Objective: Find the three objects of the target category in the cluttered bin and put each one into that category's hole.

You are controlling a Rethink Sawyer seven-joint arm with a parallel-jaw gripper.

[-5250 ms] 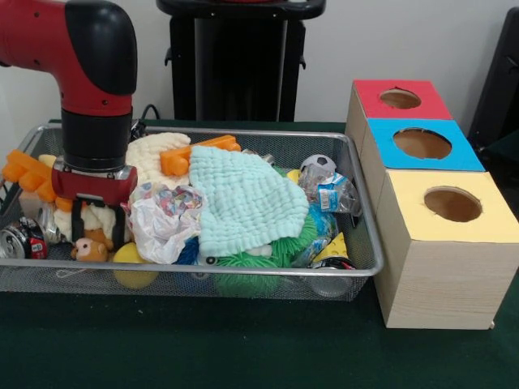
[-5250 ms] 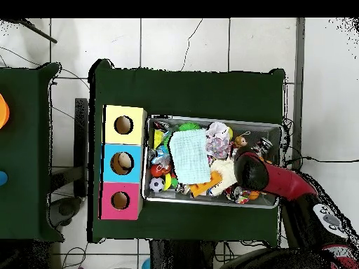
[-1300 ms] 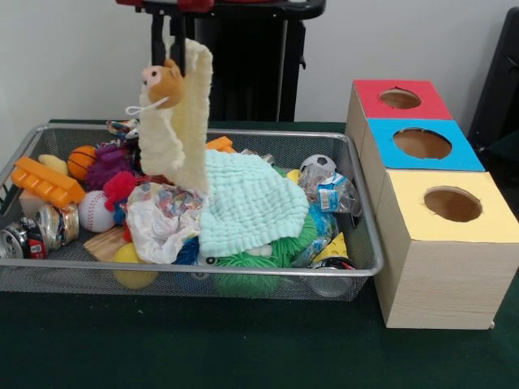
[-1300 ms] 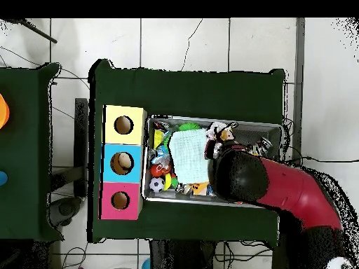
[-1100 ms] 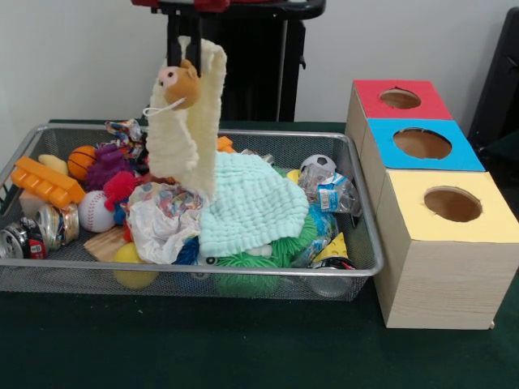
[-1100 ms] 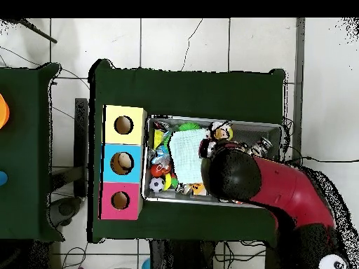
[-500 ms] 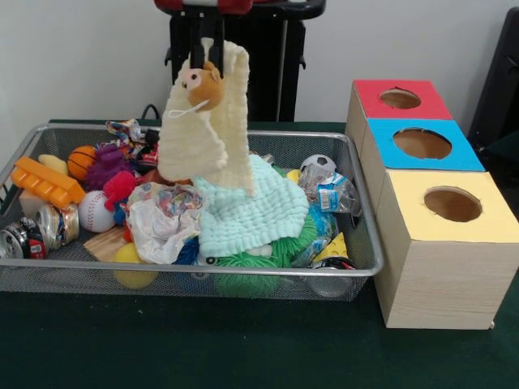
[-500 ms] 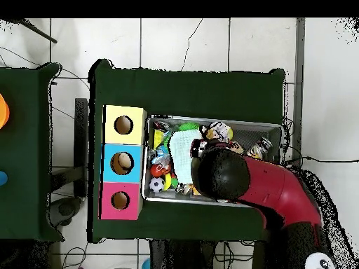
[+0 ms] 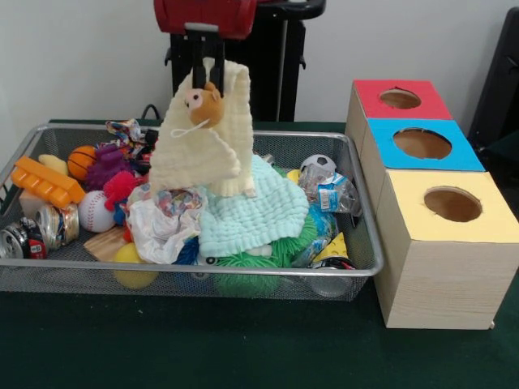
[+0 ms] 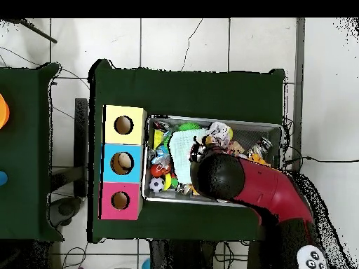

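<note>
Lowering step: at upper centre of the front view, the gripper [image 9: 204, 74] is pinching a tan plush toy [image 9: 203, 99] and a snagged cream cloth [image 9: 207, 134] above the wire bin [image 9: 357, 194]. Next: shedding the cloth, then carrying right to the red-topped hole [image 9: 400, 99].

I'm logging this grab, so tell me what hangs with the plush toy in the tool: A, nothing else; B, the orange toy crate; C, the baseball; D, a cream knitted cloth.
D: in the front view the tool is shut on the tan plush toy, and a cream knitted cloth hangs round it above the wire bin.
</note>
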